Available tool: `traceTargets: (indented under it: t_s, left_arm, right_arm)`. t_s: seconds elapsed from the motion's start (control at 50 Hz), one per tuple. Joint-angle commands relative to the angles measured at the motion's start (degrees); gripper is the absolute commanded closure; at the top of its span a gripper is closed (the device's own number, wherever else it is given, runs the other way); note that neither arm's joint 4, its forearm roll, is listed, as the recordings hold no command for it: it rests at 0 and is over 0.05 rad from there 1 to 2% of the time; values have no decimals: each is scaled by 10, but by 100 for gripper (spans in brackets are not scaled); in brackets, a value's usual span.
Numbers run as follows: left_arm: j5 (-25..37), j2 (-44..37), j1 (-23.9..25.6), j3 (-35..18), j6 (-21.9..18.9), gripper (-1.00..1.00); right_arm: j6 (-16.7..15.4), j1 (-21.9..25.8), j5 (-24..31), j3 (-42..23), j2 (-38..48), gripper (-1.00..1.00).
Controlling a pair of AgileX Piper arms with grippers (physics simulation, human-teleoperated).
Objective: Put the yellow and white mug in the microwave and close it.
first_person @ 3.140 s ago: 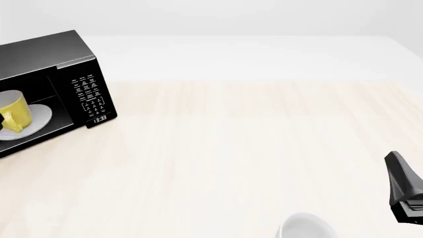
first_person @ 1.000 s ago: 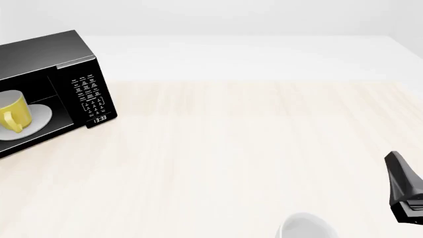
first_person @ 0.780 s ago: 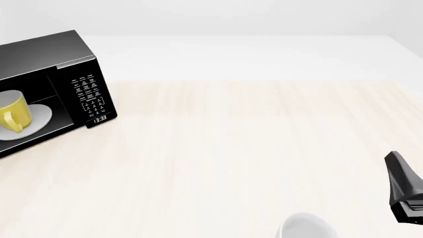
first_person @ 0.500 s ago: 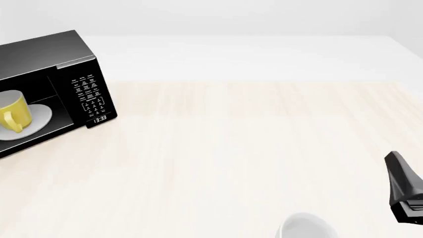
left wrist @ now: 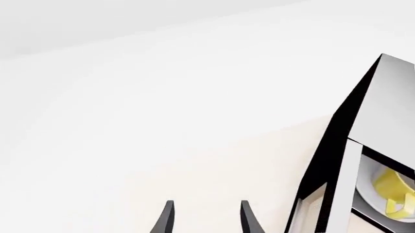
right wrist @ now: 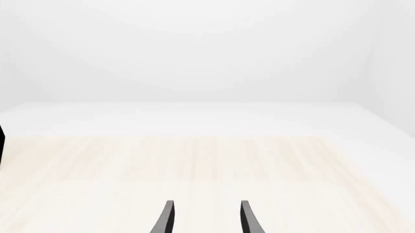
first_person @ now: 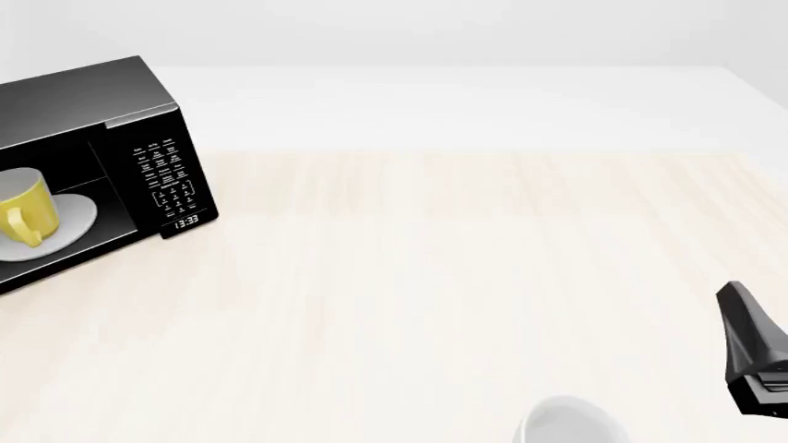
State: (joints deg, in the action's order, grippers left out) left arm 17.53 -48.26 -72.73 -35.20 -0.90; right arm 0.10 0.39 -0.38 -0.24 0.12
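Note:
The yellow and white mug [first_person: 25, 218] stands upright on the white round plate [first_person: 77, 214] inside the black microwave [first_person: 124, 111] at the table's far left. The cavity is open to view. In the left wrist view the mug [left wrist: 394, 191] shows inside the microwave [left wrist: 363, 145], off to one side of my left gripper [left wrist: 206, 219], which is open, empty and apart from the oven. My right gripper [first_person: 736, 309] stays near the table's right edge. In its own wrist view the right gripper [right wrist: 206, 219] is open with nothing between its fingers.
A plain white mug [first_person: 569, 425] sits at the front edge of the table, a little left of the right gripper. The pale wooden tabletop [first_person: 444, 277] spreads between the microwave and the right arm. The microwave's button panel [first_person: 166, 175] faces the table's middle.
Three seconds ago a dark fingertip sat by the mug in the microwave; it has drawn back out of the front view. Nothing has moved in the last second.

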Motion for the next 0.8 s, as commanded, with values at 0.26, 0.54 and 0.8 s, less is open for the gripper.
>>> traceTargets:
  t_s: [0.26,0.54,0.8]
  left_arm:
    - [-71,-69,-10,57,-41,-100]
    - [-97,-101,33,76,-36,-100]
    - [-127,-154,72,79,-23,-100]
  right_arm:
    - [0,0,0,0,0,-100]
    - [0,0,0,0,0,-100]
    - [0,0,0,0,0,-100]
